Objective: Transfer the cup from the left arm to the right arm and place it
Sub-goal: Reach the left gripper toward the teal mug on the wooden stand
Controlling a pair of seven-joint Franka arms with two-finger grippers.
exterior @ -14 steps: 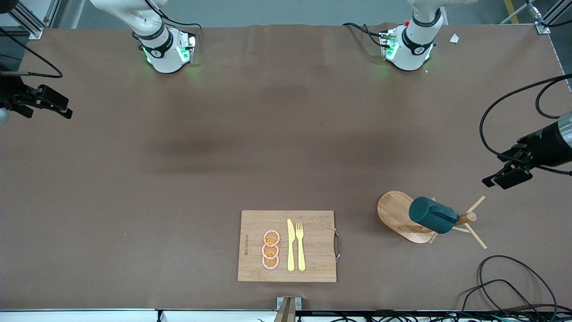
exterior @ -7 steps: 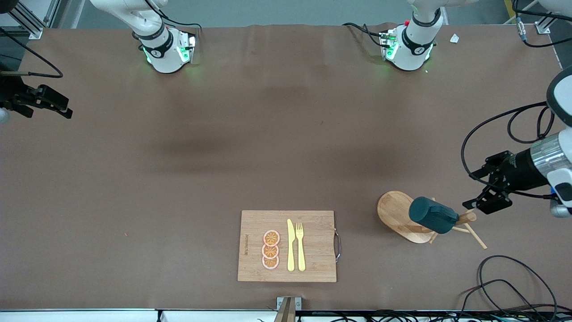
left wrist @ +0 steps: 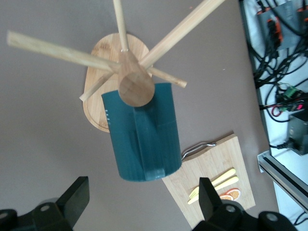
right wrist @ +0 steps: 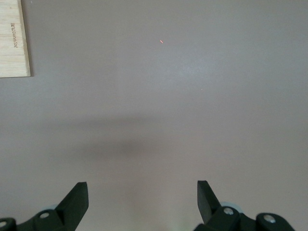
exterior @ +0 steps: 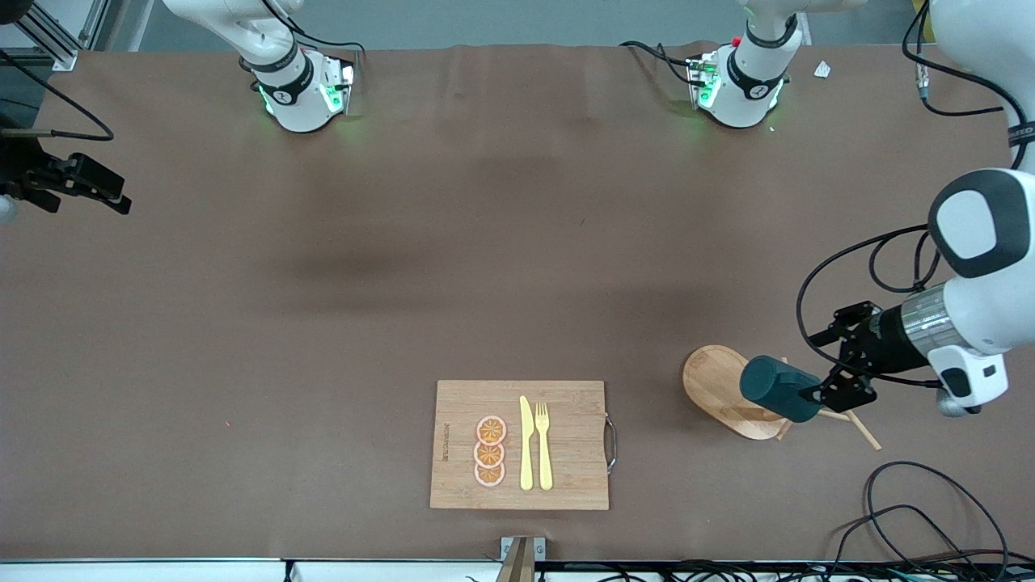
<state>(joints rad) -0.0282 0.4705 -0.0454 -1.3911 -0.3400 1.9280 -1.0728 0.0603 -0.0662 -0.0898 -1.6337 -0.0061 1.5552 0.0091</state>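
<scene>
The dark teal cup (exterior: 778, 389) hangs tilted on a peg of the wooden peg rack (exterior: 716, 386), toward the left arm's end of the table. My left gripper (exterior: 837, 390) is open over the rack's pegs, right beside the cup on the side toward the left arm's end. In the left wrist view the cup (left wrist: 142, 134) sits just ahead of the left gripper (left wrist: 143, 196), below the rack's hub (left wrist: 136, 85), and nothing is between the fingers. My right gripper (exterior: 101, 192) waits open and empty at the right arm's end of the table, and the right wrist view shows it (right wrist: 142, 197) over bare table.
A wooden cutting board (exterior: 566, 477) lies near the front edge with three orange slices (exterior: 490, 451), a yellow knife (exterior: 526, 443) and a yellow fork (exterior: 543, 444). Loose black cables (exterior: 914, 501) lie near the front edge at the left arm's end.
My left arm has swung in from the table's end and lowered its open gripper to the peg rack beside the cup. The cup and the right arm have not moved.
</scene>
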